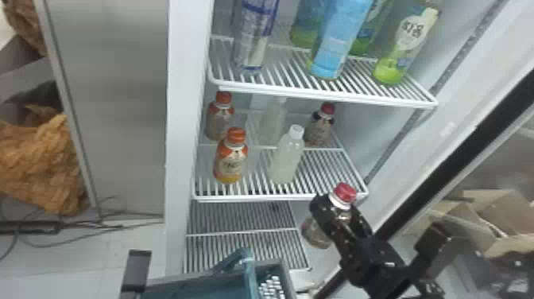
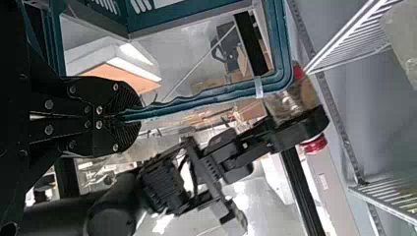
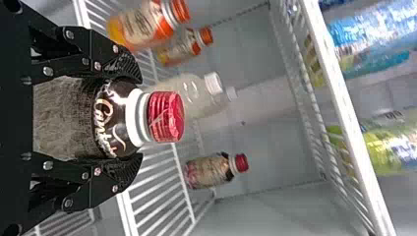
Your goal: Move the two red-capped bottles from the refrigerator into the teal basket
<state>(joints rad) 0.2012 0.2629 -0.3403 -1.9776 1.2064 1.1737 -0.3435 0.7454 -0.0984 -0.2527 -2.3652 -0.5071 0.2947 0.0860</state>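
Observation:
In the head view, my right gripper is shut on a red-capped bottle, tilted, just outside the middle shelf's front right corner. The right wrist view has this dark-labelled bottle between both fingers of my right gripper, its cap free. Farther back on that shelf stands the other red-capped bottle, at the right. The teal basket is at the bottom of the head view, and beside it part of my left gripper shows. In the left wrist view, my left gripper is shut on the basket's handle.
Two orange-capped bottles and two white-capped bottles share the middle shelf. Taller bottles stand on the upper shelf. The refrigerator's open door is at the right, with cardboard boxes beyond it.

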